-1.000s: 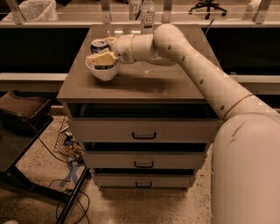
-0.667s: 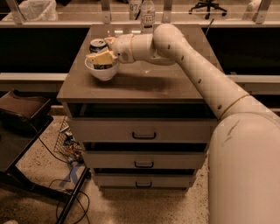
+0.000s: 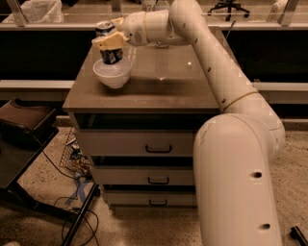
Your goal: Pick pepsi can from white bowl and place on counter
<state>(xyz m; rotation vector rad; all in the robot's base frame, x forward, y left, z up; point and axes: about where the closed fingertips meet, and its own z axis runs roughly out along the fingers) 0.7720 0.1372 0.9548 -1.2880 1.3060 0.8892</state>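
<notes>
Camera view: one white robot arm reaches from the near right across to the far left corner of a bench. The bench is the glossy tan-brown square top of a drawer cabinet.

There is one gripper, out over that corner. Its tan jaws are clamped on the one pepsi can, which stands upright, blue with a silver top.

The can sits directly over the one white bowl, its base about level with the bowl's rim. Whether it touches the bowl cannot be told. The bowl rests on the bench near its left edge.

Below the top are three drawers, stacked, each with one black handle.

The floor is pale and speckled. Loose cables lie left of the cabinet, beside a dark seat. Behind the bench runs a long pale ledge, and an office chair base stands far right.
</notes>
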